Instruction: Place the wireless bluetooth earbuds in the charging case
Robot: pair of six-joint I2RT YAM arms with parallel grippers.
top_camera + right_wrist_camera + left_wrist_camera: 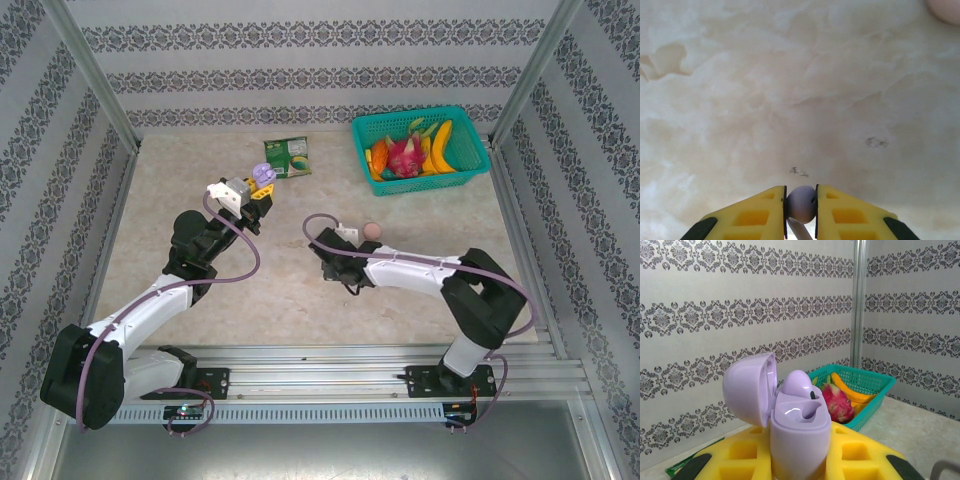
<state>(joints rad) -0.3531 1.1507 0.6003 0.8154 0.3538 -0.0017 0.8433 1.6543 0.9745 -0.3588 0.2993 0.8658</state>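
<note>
Task midway: left gripper [801, 467] clamps the open lavender charging case [800, 432] with one earbud [797, 385] seated, while right gripper [801, 194] pinches the second earbud [801, 206], not yet inserted.

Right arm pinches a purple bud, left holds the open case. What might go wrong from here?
The earbud sits at the very tips of the right tool; being small and rounded, it may slip or twist out in transit.
The charging case in the left tool already seems to hold one bud; a misaligned push could knock it or shift the case.
The open lid stands close beside the sockets and may block the approach.
</note>
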